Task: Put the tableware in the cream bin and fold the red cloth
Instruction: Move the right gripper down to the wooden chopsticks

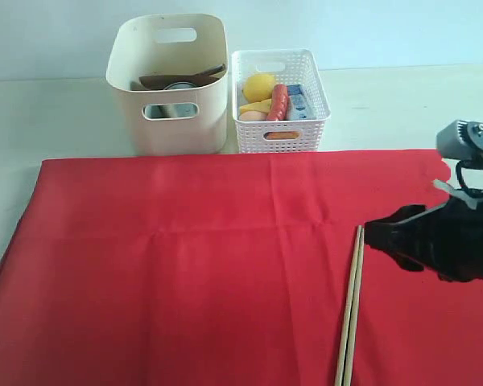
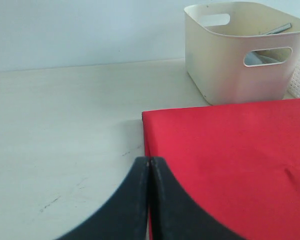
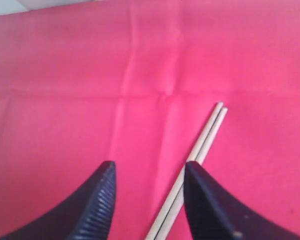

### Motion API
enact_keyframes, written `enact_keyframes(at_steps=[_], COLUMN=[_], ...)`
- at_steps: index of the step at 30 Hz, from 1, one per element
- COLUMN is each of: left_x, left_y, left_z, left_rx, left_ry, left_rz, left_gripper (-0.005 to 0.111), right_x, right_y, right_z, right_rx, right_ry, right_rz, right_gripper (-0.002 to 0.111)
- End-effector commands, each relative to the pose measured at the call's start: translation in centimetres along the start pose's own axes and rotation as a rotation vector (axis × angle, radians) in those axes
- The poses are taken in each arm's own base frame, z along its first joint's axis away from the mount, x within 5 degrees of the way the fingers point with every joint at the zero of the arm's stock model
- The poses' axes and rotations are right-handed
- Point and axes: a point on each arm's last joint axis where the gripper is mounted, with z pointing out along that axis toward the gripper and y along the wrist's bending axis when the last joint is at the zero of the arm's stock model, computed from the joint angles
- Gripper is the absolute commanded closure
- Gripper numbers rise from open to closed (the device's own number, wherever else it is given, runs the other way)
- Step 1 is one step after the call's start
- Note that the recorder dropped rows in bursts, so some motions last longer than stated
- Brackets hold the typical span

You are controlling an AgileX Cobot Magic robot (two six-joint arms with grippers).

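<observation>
Red cloth (image 1: pixel 185 265) covers the desk (image 1: pixel 48 104); chopsticks (image 1: pixel 350 314) lie on it at five o'clock beside the wide-spread right fingers (image 3: pixel 102 200). Left fingers (image 2: pixel 132 200) press together, empty. Cream bin (image 1: pixel 185 133) stands at eleven o'clock.

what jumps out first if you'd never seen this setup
The big red cloth dominates, spread flat across the front of the table. A pair of light wooden chopsticks lies on its right part, with the open right gripper close by their far end. Behind the cloth stand the cream bin and, on its right, a white lattice basket of food.
</observation>
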Motion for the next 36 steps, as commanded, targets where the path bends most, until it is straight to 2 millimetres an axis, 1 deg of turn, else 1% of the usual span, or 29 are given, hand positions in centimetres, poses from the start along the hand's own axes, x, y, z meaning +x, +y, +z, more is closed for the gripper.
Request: enact_keyframes(at_steps=[1, 4, 5, 8, 11, 17, 21, 24, 30, 32, 34, 36], left_x=[-0.1, -0.1, -0.1, -0.1, -0.1, -0.1, -0.1, -0.1, -0.1, -0.1, -0.1, -0.1], left_y=[0.0, 0.0, 0.0, 0.0, 0.0, 0.0, 0.0, 0.0, 0.0, 0.0, 0.0, 0.0], left_z=[0.0, 0.0, 0.0, 0.0, 0.0, 0.0, 0.0, 0.0, 0.0, 0.0, 0.0, 0.0], left_rx=[-0.001, -0.001, -0.001, -0.001, -0.001, -0.001, -0.001, -0.001, -0.001, -0.001, -0.001, -0.001], left_ry=[-0.014, -0.014, -0.014, -0.014, -0.014, -0.014, -0.014, -0.014, -0.014, -0.014, -0.014, -0.014], left_rz=[-0.004, -0.004, -0.004, -0.004, -0.004, -0.004, -0.004, -0.004, -0.004, -0.004, -0.004, -0.004], left_gripper=[0.104, 0.104, 0.104, 0.104, 0.104, 0.104, 0.104, 0.104, 0.104, 0.104, 0.104, 0.104], right_x=[1.3, 1.7, 1.8, 0.9, 0.6, 0.2, 0.5, 0.6, 0.9, 1.0, 1.0, 0.7], right_y=[-0.1, -0.5, -0.5, -0.9, -1.2, -2.8, -3.1, -2.9, -2.3, -2.2, -2.2, -2.3], right_z=[1.7, 3.3, 4.1, 5.8, 6.8, 8.3, 9.4, 9.9, 9.9, 9.9, 9.8, 9.6], right_rx=[-0.043, -0.026, -0.029, 0.012, 0.033, 0.179, 0.186, 0.157, 0.087, 0.073, 0.071, 0.092], right_ry=[0.139, 0.223, 0.263, 0.277, 0.287, 0.280, 0.319, 0.343, 0.371, 0.381, 0.381, 0.358], right_rz=[-0.036, -0.013, -0.004, -0.017, -0.031, -0.065, -0.068, -0.060, -0.035, -0.061, -0.074, -0.081], right_gripper=[0.055, 0.055, 0.055, 0.055, 0.055, 0.055, 0.055, 0.055, 0.055, 0.055, 0.057, 0.064])
